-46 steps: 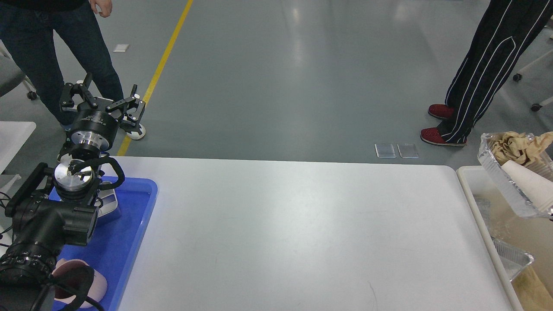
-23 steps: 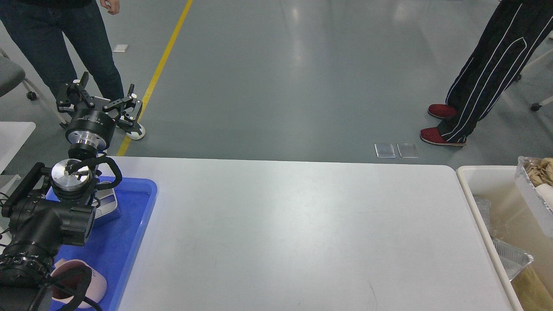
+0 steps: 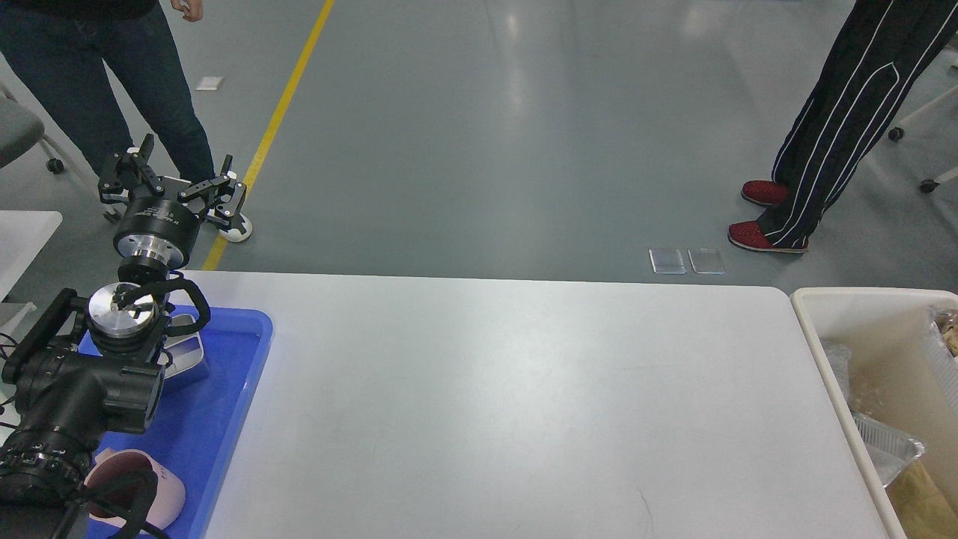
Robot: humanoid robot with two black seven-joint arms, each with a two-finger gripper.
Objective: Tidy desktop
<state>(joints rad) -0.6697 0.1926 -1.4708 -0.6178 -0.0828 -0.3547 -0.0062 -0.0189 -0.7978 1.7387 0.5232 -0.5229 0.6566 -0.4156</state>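
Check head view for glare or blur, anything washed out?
Head view: sharp throughout, no motion blur. Soft overhead glare on the desktop centre and streaks on the grey floor, neither clipped. Left end effector is dark against the legs behind it, yet its open fingers read. The bin's contents are murky.
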